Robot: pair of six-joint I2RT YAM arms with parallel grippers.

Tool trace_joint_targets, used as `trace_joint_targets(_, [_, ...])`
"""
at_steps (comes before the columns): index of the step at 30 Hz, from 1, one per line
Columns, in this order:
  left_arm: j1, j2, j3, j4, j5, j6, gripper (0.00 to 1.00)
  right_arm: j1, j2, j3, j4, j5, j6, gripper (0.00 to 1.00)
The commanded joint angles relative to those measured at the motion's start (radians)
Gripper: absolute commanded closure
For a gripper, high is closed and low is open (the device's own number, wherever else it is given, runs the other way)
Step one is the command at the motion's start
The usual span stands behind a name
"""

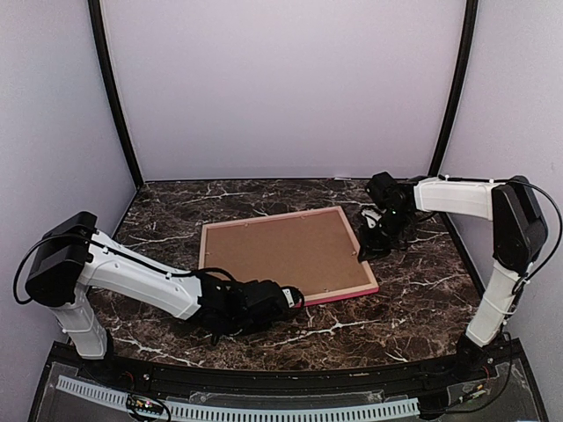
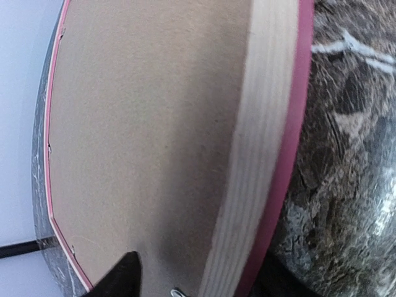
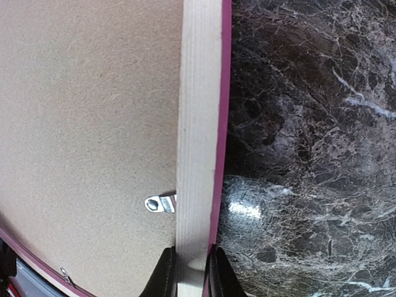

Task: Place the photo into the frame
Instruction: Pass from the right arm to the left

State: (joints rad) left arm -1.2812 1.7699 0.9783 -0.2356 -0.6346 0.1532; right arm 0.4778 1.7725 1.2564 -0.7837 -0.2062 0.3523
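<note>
One frame point(image 3: 198, 124), one backing board point(image 3: 93, 124) on your bench point(image 3: 309, 154); your right hand point(image 3: 189, 278) clamps the frame's rail, left hand point(image 1: 290, 297) half-wide.

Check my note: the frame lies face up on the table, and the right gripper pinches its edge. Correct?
No: the frame lies face down, brown back upward, as the top view shows. The right gripper does pinch its edge.

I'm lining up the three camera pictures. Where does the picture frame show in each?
Top external: the frame lies mid-table, back up.
Left wrist: its pale wood rim curves down right of centre.
Right wrist: its rim runs straight up the middle.
Shared landmark: the brown backing board inside it, left of the rim in both wrist views.
</note>
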Motion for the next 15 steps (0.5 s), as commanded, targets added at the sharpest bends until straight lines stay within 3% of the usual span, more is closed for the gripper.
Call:
trace_joint_targets(1, [-0.007, -0.043, 0.0, -0.018, -0.014, 0.005, 0.45, 0.008, -0.053, 0.031, 0.029, -0.097, -0.015, 0.97])
trace_joint_targets(2, [-0.007, -0.044, 0.004, -0.022, -0.014, 0.005, 0.51, 0.008, -0.053, 0.036, 0.024, -0.098, -0.019, 0.95])
trace_joint_targets(8, [-0.007, -0.066, 0.046, -0.102, -0.026, -0.02, 0.68, 0.008, -0.069, 0.072, 0.002, -0.098, -0.032, 0.75])
trace_joint_targets(12, [-0.007, -0.107, 0.081, -0.168, -0.051, -0.034, 0.73, 0.008, -0.102, 0.123, -0.032, -0.062, -0.041, 0.58])
trace_joint_targets(15, [-0.007, -0.141, 0.11, -0.219, -0.075, -0.032, 0.76, 0.005, -0.129, 0.179, -0.047, -0.023, -0.047, 0.53])
